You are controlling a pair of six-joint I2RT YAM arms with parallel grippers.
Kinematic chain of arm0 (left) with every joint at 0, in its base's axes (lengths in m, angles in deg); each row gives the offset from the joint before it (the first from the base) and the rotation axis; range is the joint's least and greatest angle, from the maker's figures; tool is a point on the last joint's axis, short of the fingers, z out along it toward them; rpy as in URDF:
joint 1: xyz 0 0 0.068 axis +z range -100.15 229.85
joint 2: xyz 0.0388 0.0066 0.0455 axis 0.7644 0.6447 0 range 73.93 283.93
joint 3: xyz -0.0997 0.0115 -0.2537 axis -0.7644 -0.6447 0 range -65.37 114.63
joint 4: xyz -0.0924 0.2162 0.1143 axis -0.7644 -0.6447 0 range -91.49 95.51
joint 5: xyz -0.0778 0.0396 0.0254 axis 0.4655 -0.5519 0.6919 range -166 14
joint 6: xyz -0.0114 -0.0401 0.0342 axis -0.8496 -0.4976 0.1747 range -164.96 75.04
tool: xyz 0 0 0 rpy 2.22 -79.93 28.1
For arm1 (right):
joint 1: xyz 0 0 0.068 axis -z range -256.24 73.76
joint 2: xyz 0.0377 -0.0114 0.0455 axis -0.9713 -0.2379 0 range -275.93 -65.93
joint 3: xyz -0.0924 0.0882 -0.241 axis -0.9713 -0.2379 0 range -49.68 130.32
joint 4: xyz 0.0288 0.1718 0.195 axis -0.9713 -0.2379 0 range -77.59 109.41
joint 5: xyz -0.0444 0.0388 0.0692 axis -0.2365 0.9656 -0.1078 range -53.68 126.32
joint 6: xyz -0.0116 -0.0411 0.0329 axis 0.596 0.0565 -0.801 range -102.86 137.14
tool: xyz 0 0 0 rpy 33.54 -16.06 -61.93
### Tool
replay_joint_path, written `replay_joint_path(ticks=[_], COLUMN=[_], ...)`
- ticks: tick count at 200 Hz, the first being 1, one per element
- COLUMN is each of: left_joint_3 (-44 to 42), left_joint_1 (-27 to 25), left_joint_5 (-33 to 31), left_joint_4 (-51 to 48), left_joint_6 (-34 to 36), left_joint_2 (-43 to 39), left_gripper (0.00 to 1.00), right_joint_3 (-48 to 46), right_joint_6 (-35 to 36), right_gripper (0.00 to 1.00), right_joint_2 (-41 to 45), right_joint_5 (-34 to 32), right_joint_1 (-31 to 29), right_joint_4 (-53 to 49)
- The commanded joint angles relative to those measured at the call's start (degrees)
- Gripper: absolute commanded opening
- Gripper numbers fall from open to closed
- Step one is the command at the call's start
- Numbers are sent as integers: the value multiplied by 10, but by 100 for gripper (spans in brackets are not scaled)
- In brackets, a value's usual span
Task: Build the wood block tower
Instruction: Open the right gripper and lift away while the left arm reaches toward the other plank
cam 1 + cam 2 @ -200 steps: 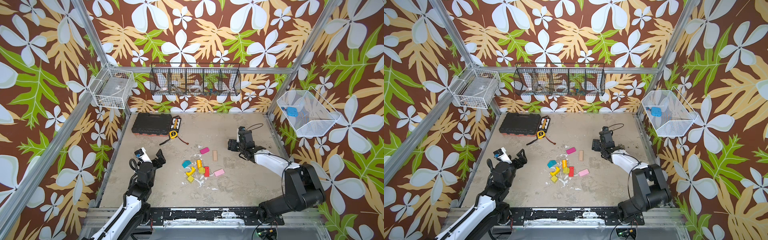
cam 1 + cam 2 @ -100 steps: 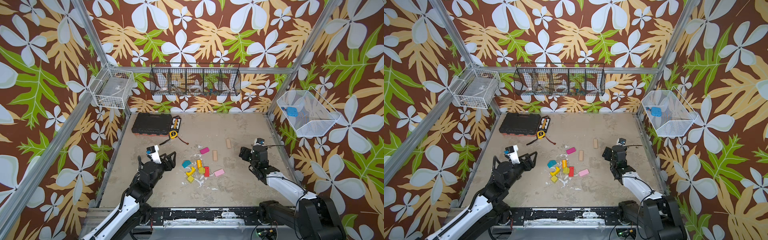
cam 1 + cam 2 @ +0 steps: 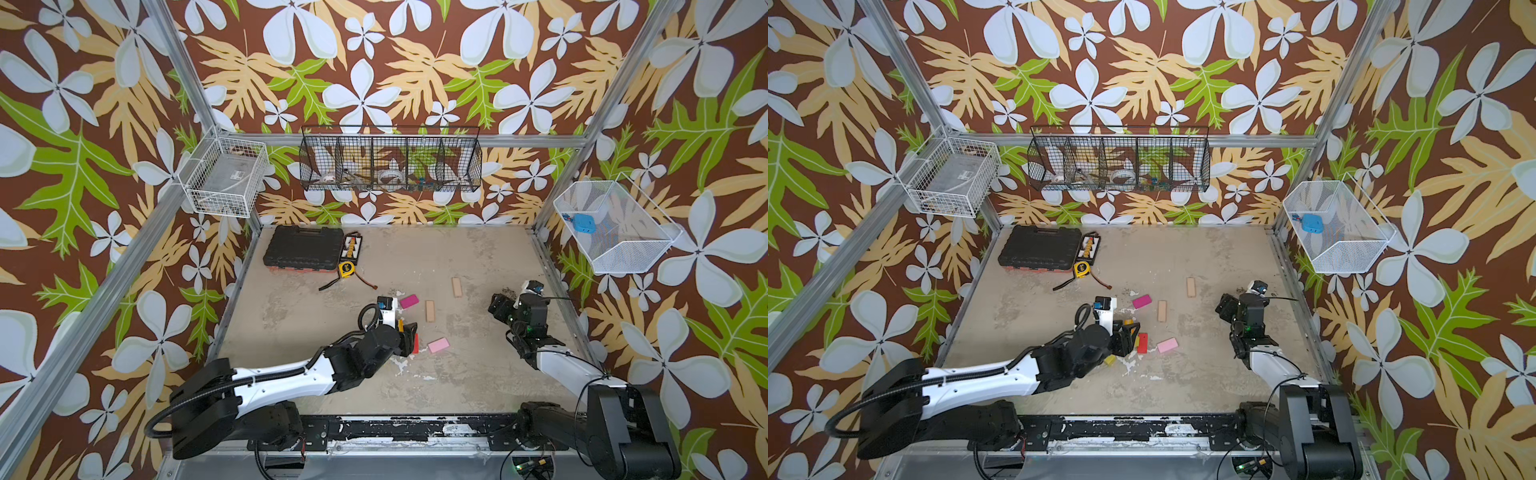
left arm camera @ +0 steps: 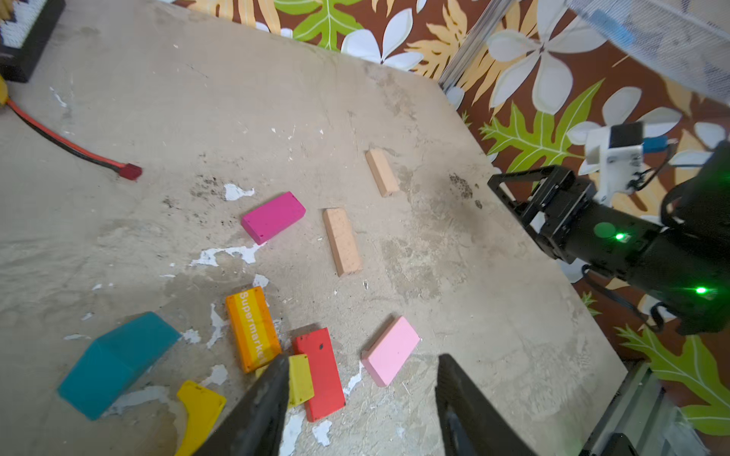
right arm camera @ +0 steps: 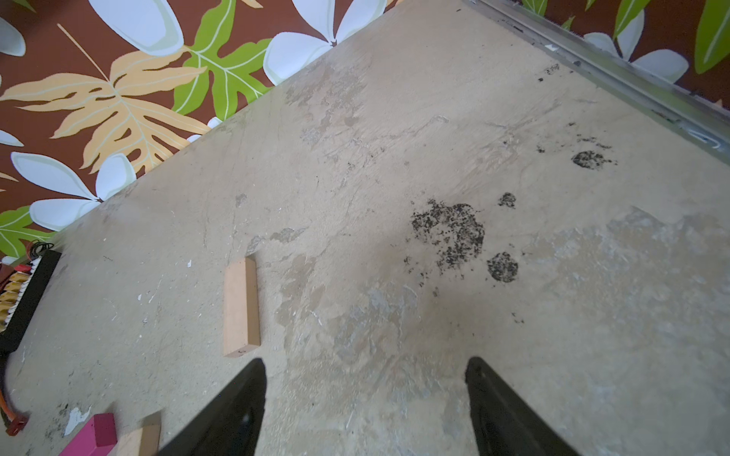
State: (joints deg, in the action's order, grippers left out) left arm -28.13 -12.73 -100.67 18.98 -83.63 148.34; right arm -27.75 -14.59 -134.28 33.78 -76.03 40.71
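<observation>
The left gripper (image 4: 361, 395) holds its fingers (image 4: 272, 395) moderately apart, clamping nothing. In the left wrist view the red block (image 4: 320, 373) lies on the table (image 4: 493, 316) just inside one fingertip, touching a small yellow block (image 4: 302, 381), with the pale pink block (image 4: 391, 351) just ahead of the gap. Beside these lie the orange "Supermarket" block (image 4: 253, 329), the teal block (image 4: 114, 361) and a yellow arch piece (image 4: 199, 410). Further out are the magenta block (image 4: 273, 217), the near tan plank (image 4: 342, 241) and the far tan plank (image 4: 382, 172). In both top views this scatter sits just below the frame's centre. The right gripper (image 5: 365, 398), fingers wide and empty, hangs over bare table at centre right, near the far tan plank
</observation>
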Motion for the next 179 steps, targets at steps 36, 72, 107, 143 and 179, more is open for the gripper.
replay_joint_path(ticks=[36, 72, 107, 143, 179], left_joint_3=[45, 125, 210, 321, 368], left_joint_1=[-6, -6, -7, -6, -7], left_joint_5=[-25, 7, -18, -58, -98], left_joint_4=[-10, -21, -58, -127, -158], left_joint_6=[-21, -5, -3, 9, 4], left_joint_2=[98, 191, 287, 385, 439], left_gripper=[56, 54, 51, 49, 49], right_joint_3=[-7, -3, -4, 0, 4], right_joint_6=[-2, 0, 4, 5, 9], right_gripper=[78, 78, 76, 77, 76], right_joint_2=[2, -4, -10, -16, -25], right_joint_5=[17, 21, 38, 42, 52], right_joint_1=[0, 0, 0, 0, 0], right_joint_4=[29, 29, 33, 35, 35])
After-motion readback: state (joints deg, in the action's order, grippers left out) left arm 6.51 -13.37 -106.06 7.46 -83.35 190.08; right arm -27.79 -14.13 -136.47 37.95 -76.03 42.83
